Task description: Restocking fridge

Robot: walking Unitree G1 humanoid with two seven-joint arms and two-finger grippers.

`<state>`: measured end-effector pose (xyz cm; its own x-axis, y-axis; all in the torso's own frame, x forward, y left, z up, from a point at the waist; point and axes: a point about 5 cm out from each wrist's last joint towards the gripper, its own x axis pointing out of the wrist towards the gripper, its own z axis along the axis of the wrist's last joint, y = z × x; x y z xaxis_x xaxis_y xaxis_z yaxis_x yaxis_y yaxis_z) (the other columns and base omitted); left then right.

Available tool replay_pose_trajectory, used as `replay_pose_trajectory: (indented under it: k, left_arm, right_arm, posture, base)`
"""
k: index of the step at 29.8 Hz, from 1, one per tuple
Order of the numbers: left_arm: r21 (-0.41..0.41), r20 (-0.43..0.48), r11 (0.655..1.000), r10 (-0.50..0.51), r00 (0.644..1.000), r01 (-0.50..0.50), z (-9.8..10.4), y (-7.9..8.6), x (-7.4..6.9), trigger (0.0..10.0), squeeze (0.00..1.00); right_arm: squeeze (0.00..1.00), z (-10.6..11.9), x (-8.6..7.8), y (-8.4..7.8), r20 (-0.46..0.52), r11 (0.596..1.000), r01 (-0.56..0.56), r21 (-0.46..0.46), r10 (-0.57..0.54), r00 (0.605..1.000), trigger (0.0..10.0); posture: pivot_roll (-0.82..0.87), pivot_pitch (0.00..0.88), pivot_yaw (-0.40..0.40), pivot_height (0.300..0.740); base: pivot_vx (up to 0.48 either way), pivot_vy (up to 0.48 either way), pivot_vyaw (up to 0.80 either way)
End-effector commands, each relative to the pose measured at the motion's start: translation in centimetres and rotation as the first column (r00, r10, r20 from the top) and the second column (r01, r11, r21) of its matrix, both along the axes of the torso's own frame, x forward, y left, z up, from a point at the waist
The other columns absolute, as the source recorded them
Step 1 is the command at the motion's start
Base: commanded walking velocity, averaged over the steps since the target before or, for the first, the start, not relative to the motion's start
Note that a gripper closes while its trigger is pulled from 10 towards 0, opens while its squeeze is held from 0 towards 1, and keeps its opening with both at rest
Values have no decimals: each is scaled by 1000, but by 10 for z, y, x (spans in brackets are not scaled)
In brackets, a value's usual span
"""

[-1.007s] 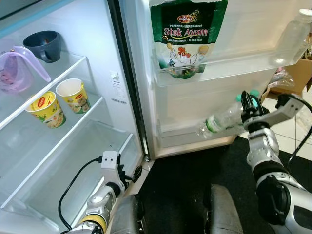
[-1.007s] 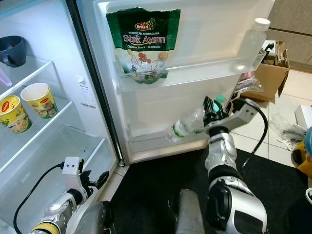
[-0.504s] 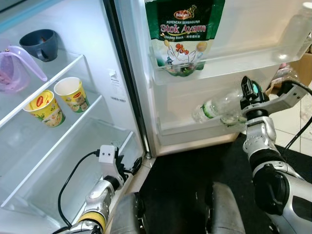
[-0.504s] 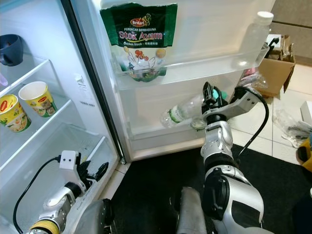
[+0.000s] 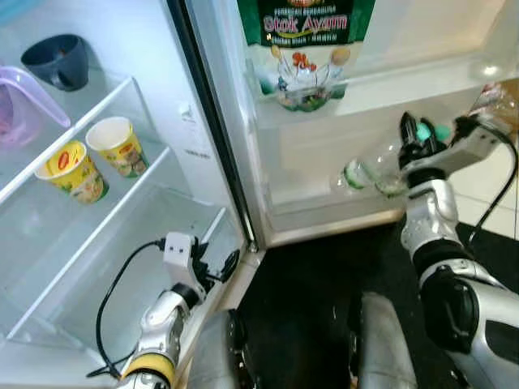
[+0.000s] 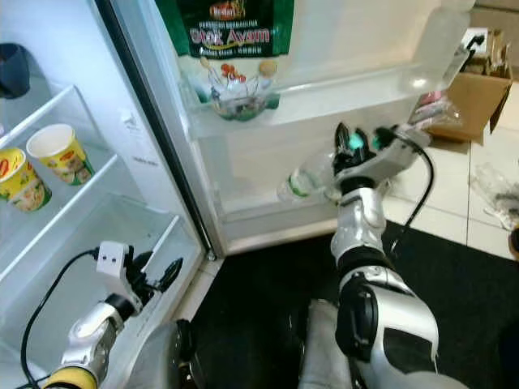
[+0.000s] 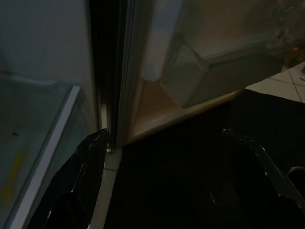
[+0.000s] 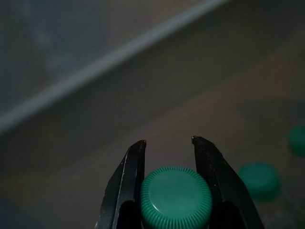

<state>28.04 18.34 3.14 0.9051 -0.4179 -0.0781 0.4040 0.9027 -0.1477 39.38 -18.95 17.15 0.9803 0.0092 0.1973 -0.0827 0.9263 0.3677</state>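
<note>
Open fridge, door swung wide. The right claw [image 5: 412,134] is open around the green cap [image 8: 176,196] of a clear plastic bottle [image 5: 369,173] — the bottle lies tilted, its body inside the lower door bin [image 5: 324,212]. Above it, a green stock pouch [image 5: 305,44] stands in the upper door bin [image 5: 381,93]. The left claw [image 7: 162,157] hangs low by the fridge's bottom edge, fingers [image 7: 88,164] spread wide, holding nothing. Two noodle cups [image 5: 93,158] sit on a middle shelf [image 5: 154,174]; a dark mug [image 5: 55,60] stands on the shelf above.
</note>
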Motion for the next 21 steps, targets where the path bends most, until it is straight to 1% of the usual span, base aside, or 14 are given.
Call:
replay_pose_trajectory:
  k: [1, 2, 5, 8, 10, 11, 14, 15, 16, 18, 21]
  left_arm:
    - [-3, -12, 1000, -3, 1000, 3, -2, 1, -4, 10000, 0]
    - [-3, -2, 1000, -7, 1000, 7, 1, 1, -3, 10000, 0]
    - [-3, 4, 1000, -9, 1000, 9, 2, 0, -2, 10000, 0]
    - [0, 16, 1000, -12, 1000, 12, 6, 1, -1, 10000, 0]
    - [0, 16, 1000, -12, 1000, 12, 6, 1, -1, 10000, 0]
    - [1, 17, 1000, -12, 1000, 12, 6, 2, -2, 10000, 0]
    - [3, 16, 1000, -12, 1000, 12, 7, 2, -1, 10000, 0]
    - [3, 16, 1000, -12, 1000, 12, 7, 2, -1, 10000, 0]
    - [2, 19, 1000, -14, 1000, 14, 8, 1, 0, 10000, 0]
    - [2, 18, 1000, -15, 1000, 15, 9, 1, 0, 10000, 0]
    - [2, 13, 1000, -16, 1000, 16, 9, 1, 1, 10000, 0]
  right_arm:
    - [0, 0, 2, 11, -28, 995, -9, -101, 7, 1000, 10000]
    - [0, -1, 3, 15, -40, 990, -13, -142, 7, 999, 10000]
    - [0, -2, 3, 17, -46, 986, -15, -165, 7, 999, 10000]
    - [0, -4, 3, 23, -62, 962, -24, -271, 7, 998, 10000]
    - [0, -4, 3, 23, -62, 962, -24, -271, 7, 998, 10000]
    - [0, -5, 2, 25, -64, 956, -26, -293, 7, 998, 10000]
    - [0, -8, 2, 23, -80, 939, 0, -343, -29, 996, 10000]
    - [0, -8, 2, 23, -80, 939, 0, -343, -29, 996, 10000]
    - [0, -7, 2, 19, -82, 925, 26, -378, -61, 995, 10000]
    - [0, -7, 2, 17, -81, 920, 38, -390, -76, 994, 10000]
    - [0, -6, 2, 7, -85, 907, 98, -409, -145, 986, 10000]
  posture:
    - [110, 254, 93, 495]
    - [113, 253, 93, 495]
    - [113, 253, 93, 495]
    - [124, 252, 98, 495]
    - [124, 252, 98, 495]
    - [117, 242, 97, 495]
    - [113, 235, 95, 495]
    - [113, 235, 95, 495]
    - [108, 227, 97, 495]
    - [107, 226, 97, 495]
    - [98, 215, 97, 495]
  base:
    - [0, 0, 0]
    - [0, 0, 0]
    - [0, 0, 0]
    - [0, 0, 0]
    - [0, 0, 0]
    - [0, 0, 0]
    - [0, 0, 0]
    - [0, 0, 0]
    - [0, 0, 0]
    - [0, 0, 0]
    - [0, 0, 0]
